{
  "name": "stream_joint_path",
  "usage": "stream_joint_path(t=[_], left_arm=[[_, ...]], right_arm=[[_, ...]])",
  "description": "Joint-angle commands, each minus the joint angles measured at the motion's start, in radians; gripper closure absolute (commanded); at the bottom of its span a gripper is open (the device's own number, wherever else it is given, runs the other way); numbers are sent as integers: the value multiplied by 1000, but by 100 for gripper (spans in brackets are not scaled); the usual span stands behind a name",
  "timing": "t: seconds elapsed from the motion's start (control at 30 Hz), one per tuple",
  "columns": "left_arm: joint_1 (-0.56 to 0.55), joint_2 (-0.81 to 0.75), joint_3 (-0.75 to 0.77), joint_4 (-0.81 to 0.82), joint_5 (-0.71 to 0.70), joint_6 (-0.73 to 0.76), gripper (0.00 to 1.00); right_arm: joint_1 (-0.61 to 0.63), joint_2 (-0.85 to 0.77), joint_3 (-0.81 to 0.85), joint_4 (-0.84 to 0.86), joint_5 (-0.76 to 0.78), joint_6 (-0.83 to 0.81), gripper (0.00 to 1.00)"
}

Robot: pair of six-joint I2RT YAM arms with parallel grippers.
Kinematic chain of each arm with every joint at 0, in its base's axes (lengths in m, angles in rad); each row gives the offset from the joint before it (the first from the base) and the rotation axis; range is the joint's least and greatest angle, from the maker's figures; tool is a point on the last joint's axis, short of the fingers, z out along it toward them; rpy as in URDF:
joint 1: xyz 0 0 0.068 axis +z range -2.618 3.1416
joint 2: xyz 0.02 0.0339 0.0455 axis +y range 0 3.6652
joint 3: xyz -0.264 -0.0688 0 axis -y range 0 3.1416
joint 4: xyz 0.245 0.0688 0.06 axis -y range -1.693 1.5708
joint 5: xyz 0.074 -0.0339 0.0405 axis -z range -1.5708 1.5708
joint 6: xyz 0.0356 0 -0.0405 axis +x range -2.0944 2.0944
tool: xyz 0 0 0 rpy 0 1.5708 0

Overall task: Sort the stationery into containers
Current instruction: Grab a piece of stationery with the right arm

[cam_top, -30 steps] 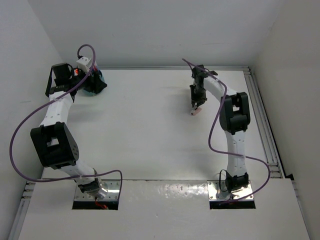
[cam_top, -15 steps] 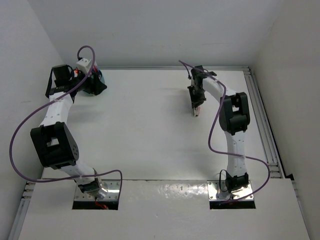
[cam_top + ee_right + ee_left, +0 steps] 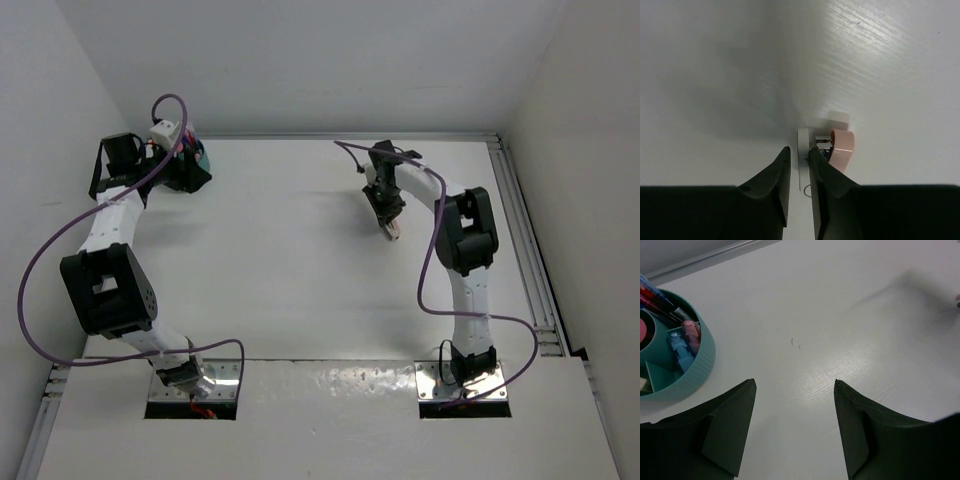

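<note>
Teal round divided cup sits at ten o'clock from above, beside the left gripper; the right gripper is at one o'clock. Left camera: jaws gape, holding nothing. Right camera: jaws pinch a small peach-and-white stapler by its white edge, likely to carry it there.

White arm links, black joint housings, looping purple cables, silver base plates
</note>
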Motion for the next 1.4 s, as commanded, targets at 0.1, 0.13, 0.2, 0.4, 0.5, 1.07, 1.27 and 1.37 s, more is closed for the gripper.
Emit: stream_joint_path(t=[0.1, 0.13, 0.2, 0.4, 0.5, 1.07, 1.27, 1.37], left_arm=[[15, -30, -6, 30, 32, -3, 30], [15, -31, -8, 28, 32, -2, 30], [15, -30, -11, 30, 34, -3, 30], [15, -27, -11, 27, 58, 4, 30], [15, -21, -9, 24, 97, 4, 31], [-99, -4, 56, -283, 247, 285, 34], [-178, 10, 67, -355, 217, 324, 35], [-259, 13, 63, -338, 135, 296, 37]], right_arm=[[6, -42, -124, -3, 32, -129, 82], [7, -49, -137, 12, 39, -135, 86], [7, -61, -170, 28, 52, -153, 96], [30, -125, -225, 93, 56, -259, 100], [68, -199, -280, 165, 36, -372, 100], [386, -395, -832, 1151, 240, -1096, 100], [432, -368, -963, 1520, 206, -1253, 100], [453, -346, -1024, 1688, 171, -1327, 100]])
